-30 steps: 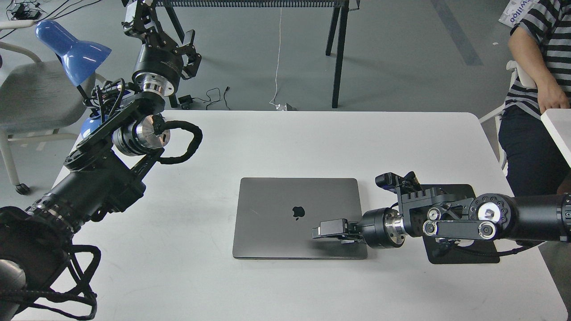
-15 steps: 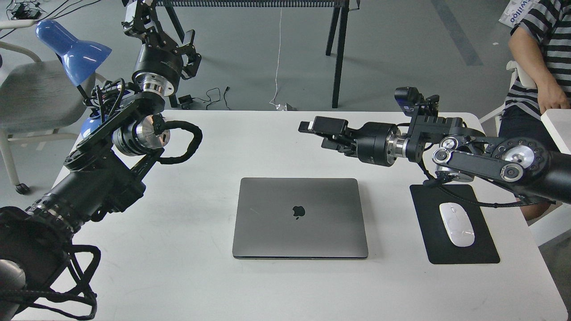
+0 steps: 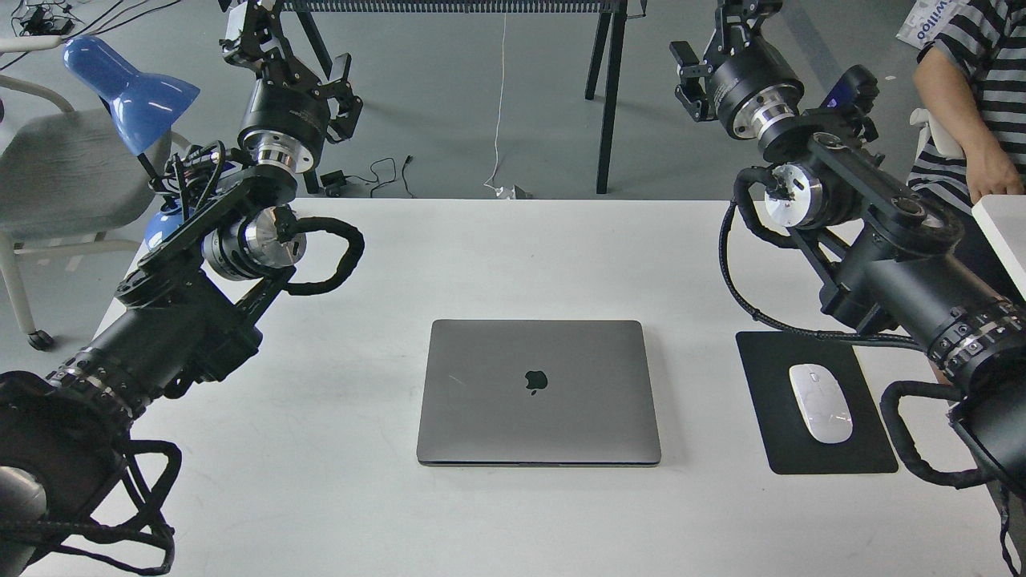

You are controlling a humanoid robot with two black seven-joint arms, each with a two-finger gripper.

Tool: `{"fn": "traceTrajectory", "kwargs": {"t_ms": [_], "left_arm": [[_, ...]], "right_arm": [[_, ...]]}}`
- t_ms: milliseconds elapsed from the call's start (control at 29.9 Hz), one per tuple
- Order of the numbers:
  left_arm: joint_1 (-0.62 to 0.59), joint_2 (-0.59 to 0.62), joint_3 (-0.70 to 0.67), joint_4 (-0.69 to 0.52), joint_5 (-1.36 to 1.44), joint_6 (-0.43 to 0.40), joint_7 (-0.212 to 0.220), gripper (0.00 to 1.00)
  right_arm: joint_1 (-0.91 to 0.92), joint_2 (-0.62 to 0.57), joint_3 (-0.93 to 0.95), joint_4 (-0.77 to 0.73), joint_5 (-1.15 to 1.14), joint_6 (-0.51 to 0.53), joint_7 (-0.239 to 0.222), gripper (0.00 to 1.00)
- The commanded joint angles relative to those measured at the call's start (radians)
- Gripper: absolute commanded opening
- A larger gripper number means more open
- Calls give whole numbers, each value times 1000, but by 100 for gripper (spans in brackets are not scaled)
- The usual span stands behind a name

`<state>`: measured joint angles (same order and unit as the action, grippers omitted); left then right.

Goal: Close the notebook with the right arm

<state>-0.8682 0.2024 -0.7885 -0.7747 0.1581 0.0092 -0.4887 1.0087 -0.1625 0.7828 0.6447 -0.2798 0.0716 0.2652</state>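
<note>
At one o'clock, high beyond the table (image 3: 513, 240), the right gripper (image 3: 725, 32) holds nothing; its fingers run off frame, so how wide they stand I cannot tell. Centre table, the notebook (image 3: 539, 393) lies lid-up, apparently closed. Risk: the right arm (image 3: 882, 272) sweeping low could snag the mouse (image 3: 820, 402) at four o'clock.

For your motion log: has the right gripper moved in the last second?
Yes. The right gripper rose from the laptop lid, up and away past the table's far edge.

Black arms (image 3: 906, 288), silver joint rings
</note>
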Motion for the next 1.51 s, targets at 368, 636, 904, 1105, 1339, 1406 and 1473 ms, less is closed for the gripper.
{"fn": "traceTrajectory", "kwargs": {"t_ms": [368, 636, 904, 1105, 1339, 1406, 1473], "left_arm": [[0, 0, 0, 0, -2, 0, 0, 100], [0, 0, 0, 0, -2, 0, 0, 100], [0, -1, 0, 0, -2, 0, 0, 100], [0, -1, 0, 0, -2, 0, 0, 100], [0, 0, 0, 0, -2, 0, 0, 100], [0, -1, 0, 0, -2, 0, 0, 100], [0, -1, 0, 0, -2, 0, 0, 100]], "right_arm": [[-119, 3, 45, 9, 77, 166, 52, 100], [-144, 14, 119, 10, 79, 157, 55, 100], [-133, 35, 128, 7, 79, 74, 51, 100], [-122, 28, 81, 19, 77, 86, 49, 100], [-68, -31, 1, 72, 73, 132, 49, 100], [-61, -46, -33, 75, 67, 146, 54, 100], [-56, -48, -54, 75, 67, 158, 54, 100]]}}
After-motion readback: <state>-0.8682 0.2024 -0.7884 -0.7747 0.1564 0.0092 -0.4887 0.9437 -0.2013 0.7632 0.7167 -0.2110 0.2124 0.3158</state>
